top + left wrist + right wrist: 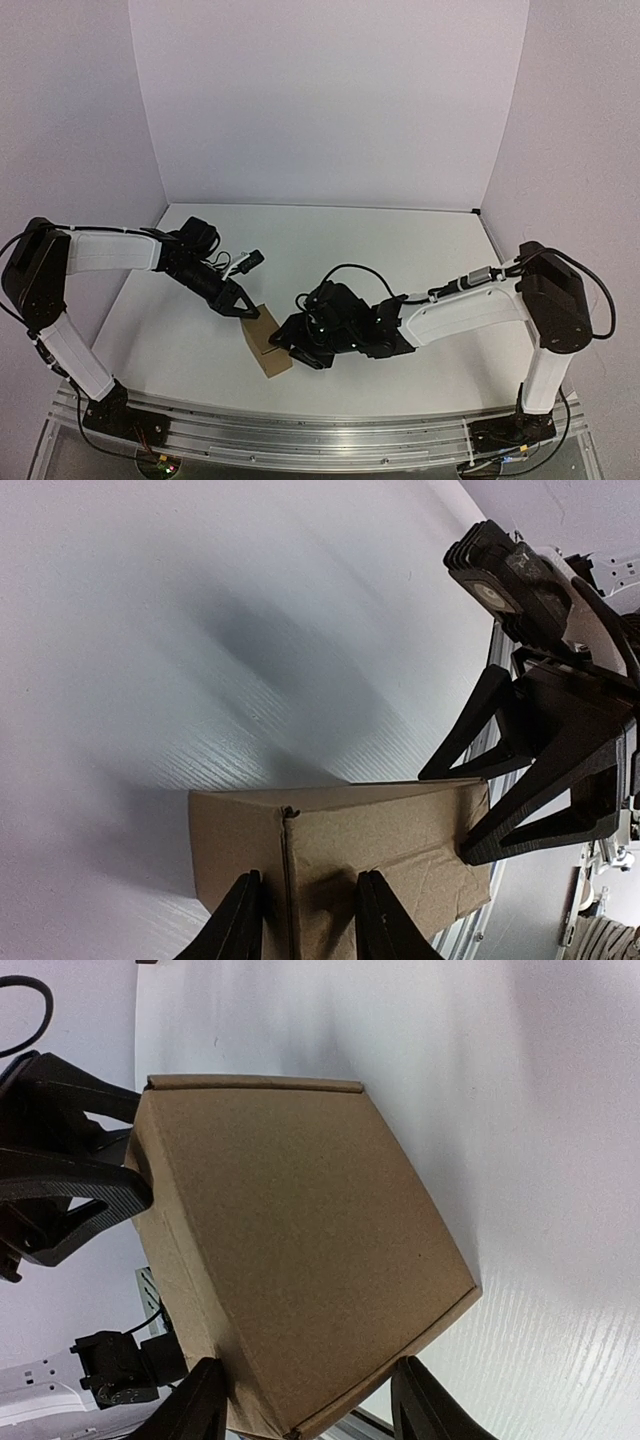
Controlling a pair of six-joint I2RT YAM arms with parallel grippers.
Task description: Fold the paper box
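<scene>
Paper box (268, 345) sits near the front of the table (400, 250), between both arms; light thin cardboard, dents easily, so we'd hold it at the folded edges; left gripper (305, 920) angled down, fingers straddling one wall, can't tell if clamped; right gripper (312, 1405) low, fingers spread around the opposite corner.
</scene>
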